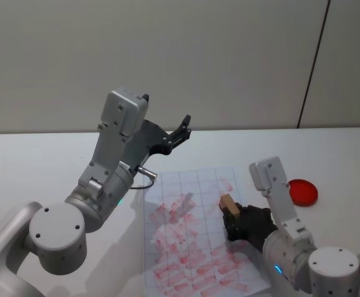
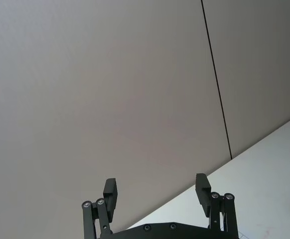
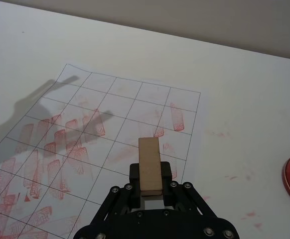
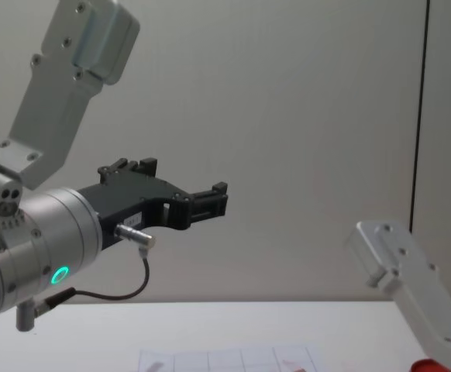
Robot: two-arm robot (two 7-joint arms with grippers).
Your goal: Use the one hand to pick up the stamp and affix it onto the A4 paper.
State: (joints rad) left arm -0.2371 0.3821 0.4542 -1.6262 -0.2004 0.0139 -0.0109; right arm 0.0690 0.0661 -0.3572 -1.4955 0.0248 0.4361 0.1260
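One small, light tan wooden block, the stamp [image 3: 150, 162], sits clamped between the fingers of the right gripper [image 3: 150, 175], a black clawed hand on a pale grey-white arm link that grips it by its near end, so most of the block juts forward. In the right wrist view the stamp is at the right-hand columns of the A4 paper [image 3: 110, 99], a white sheet ruled with a thin grid that lies flat on the white table [image 1: 44, 161], though I cannot tell for sure whether stamp and sheet touch. The paper already carries many pale reddish oblong prints, thickest on its left and near parts, while several squares along the far edge are bare. Well apart to the right lies the flat round red ink pad [image 1: 303, 192], with a few red smudges on the table between it and the sheet. The left gripper [image 1: 166, 108], also black, is raised high off the table toward the pale wall [image 2: 110, 89], its fingers spread and holding nothing. By my reading the pick-up is done; the stamp has been brought to the paper, though whether it is already fully lowered I cannot tell, and letting it go is left.
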